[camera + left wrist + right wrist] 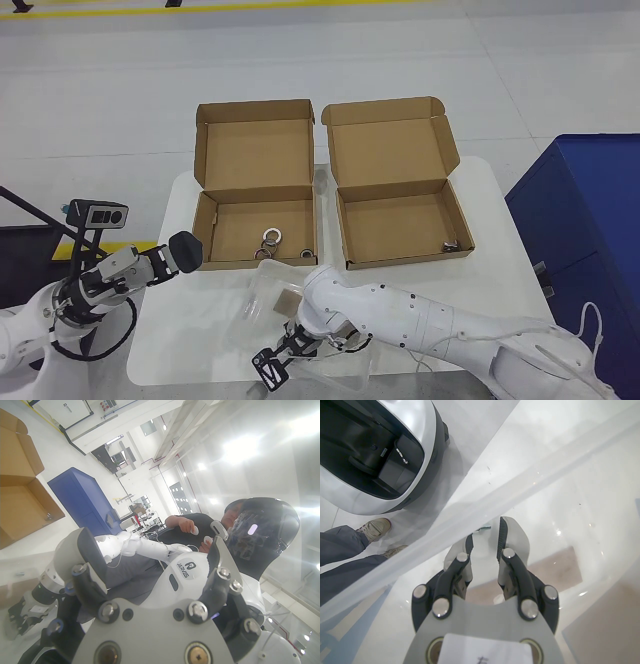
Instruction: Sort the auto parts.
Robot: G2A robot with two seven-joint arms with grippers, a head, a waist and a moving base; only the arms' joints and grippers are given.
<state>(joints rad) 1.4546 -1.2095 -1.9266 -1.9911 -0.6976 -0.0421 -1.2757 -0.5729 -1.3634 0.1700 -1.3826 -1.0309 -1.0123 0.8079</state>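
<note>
— Two boxes to fill, so which step is in hand?

— Picking, I judge. The right gripper point(486, 528) is down inside the clear plastic container point(258, 292). Its jaws are apart, and a small threaded metal screw point(482, 530) lies between the tips, not clamped.

— Where should it go?

— Beyond the container and off to its right stands an open brown cardboard box point(395, 225) holding small metal parts point(452, 244) that look like screws. Straight beyond the container, a second open cardboard box point(235, 230) holds metal rings point(271, 237). So the first box, I reckon.

— What does the next move call for?

— Closing squarely on the shank, since a thin screw may roll or slip. Then lifting clear of the container's rim before swinging across.

— And the left gripper point(150, 536)?

— Off to the container's left, above the table, jaws wide apart and empty.
</note>
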